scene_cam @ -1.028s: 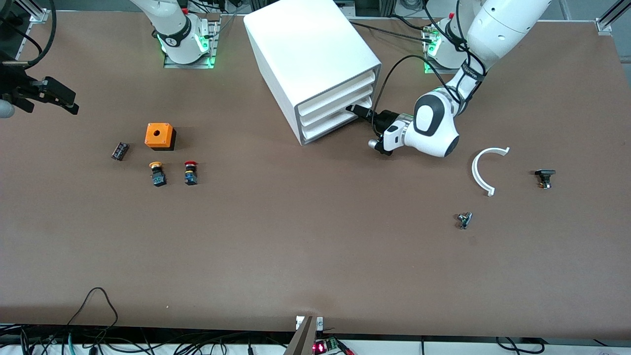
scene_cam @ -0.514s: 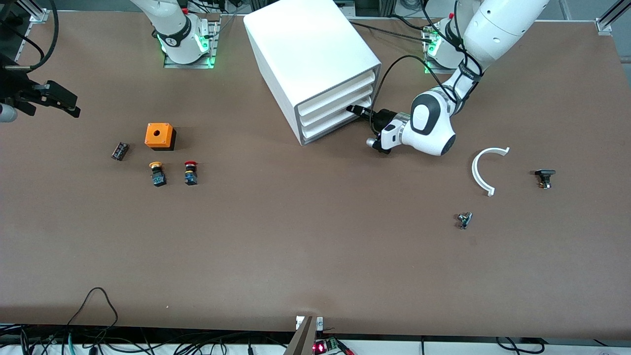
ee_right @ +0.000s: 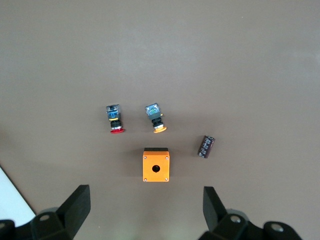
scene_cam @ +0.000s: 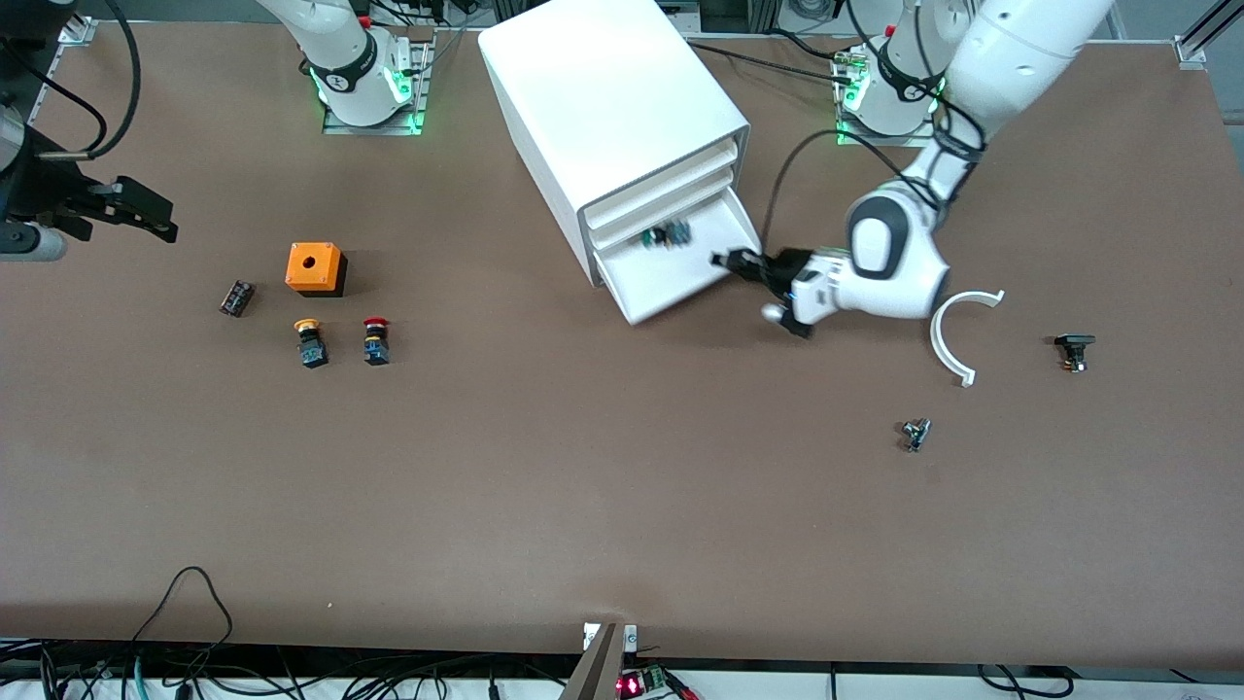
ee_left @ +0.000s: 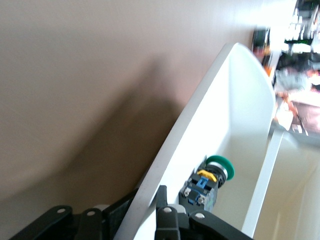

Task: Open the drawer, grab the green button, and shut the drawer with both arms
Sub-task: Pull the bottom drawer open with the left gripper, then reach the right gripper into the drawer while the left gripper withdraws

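Observation:
The lowest drawer [scene_cam: 680, 284] of the white cabinet [scene_cam: 612, 107] stands pulled out. The green-capped button [scene_cam: 667, 234] lies on its side inside it, close to the cabinet. My left gripper [scene_cam: 725, 261] is shut on the drawer's front wall, one finger inside and one outside. In the left wrist view the wall [ee_left: 200, 115] runs between the fingers of the left gripper [ee_left: 145, 202], and the button [ee_left: 207, 180] lies just inside. My right gripper [scene_cam: 151, 216] waits open and empty in the air over the right arm's end of the table; it also shows in the right wrist view [ee_right: 145, 196].
An orange box [scene_cam: 316, 268], a yellow-capped button [scene_cam: 310, 342], a red-capped button [scene_cam: 375, 340] and a small dark part [scene_cam: 236, 297] lie toward the right arm's end. A white curved piece [scene_cam: 957, 335] and two small parts [scene_cam: 915, 434] [scene_cam: 1074, 350] lie toward the left arm's end.
My left gripper has drawn back from the cabinet with the lowest drawer's front wall in it. The drawer has slid out and the green button now shows. The right gripper shifted slightly.

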Action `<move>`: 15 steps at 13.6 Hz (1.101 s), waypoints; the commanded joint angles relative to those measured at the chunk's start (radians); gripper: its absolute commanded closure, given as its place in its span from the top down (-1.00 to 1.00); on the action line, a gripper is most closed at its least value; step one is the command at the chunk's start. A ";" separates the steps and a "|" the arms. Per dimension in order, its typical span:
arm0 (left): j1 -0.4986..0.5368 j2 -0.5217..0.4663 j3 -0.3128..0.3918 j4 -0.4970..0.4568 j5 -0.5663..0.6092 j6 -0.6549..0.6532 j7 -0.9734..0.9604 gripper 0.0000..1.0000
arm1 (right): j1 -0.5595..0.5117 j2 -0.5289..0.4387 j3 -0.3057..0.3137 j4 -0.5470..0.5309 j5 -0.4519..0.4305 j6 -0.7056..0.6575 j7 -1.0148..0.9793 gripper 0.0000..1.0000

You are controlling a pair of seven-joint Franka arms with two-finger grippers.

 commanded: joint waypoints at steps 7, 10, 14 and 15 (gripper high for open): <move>0.110 -0.131 0.010 0.046 -0.005 0.139 -0.057 1.00 | 0.192 0.107 0.002 0.013 0.098 0.060 -0.018 1.00; 0.182 -0.253 0.015 0.037 0.010 0.139 -0.058 1.00 | 0.276 0.156 0.003 0.014 0.101 0.114 -0.020 1.00; 0.225 -0.406 0.112 0.099 0.379 0.029 -0.068 1.00 | 0.410 0.220 0.009 0.040 0.171 0.186 -0.069 1.00; 0.225 -0.425 0.145 0.154 0.470 -0.070 -0.072 1.00 | 0.449 0.260 0.011 0.080 0.173 0.188 -0.102 1.00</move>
